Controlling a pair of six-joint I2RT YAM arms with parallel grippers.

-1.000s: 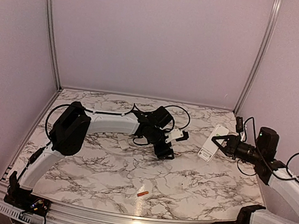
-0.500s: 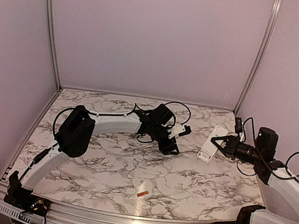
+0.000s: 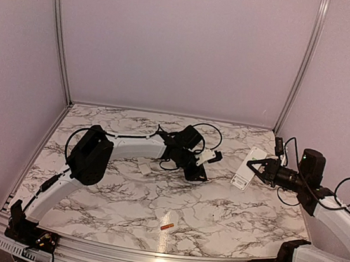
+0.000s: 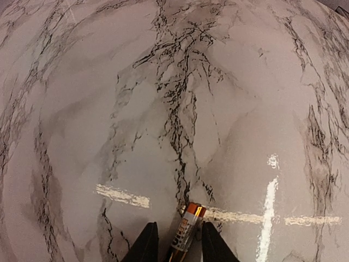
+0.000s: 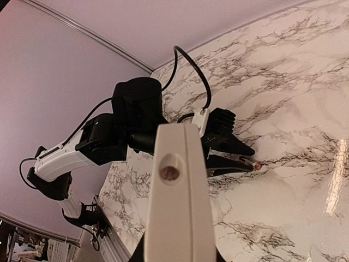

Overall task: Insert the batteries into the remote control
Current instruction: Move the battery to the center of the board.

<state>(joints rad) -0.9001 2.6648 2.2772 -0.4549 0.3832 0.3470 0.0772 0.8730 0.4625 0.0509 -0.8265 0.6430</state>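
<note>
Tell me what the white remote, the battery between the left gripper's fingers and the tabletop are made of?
The remote control looks like smooth matte white plastic, with a moulded seam. The battery seems metal in a glossy orange-copper printed wrap. The table shows grey-veined marble patterning with shiny reflections; real stone or printed laminate, I cannot tell.

Your left arm is stretching low from the near-left corner of the table toward its middle, wrist angling downward. Its gripper is closing on an orange-copper battery between open fingers. Your right arm is bending in from the near-right corner, and its gripper is clamping the white remote control near the right edge, pointing left.
</note>
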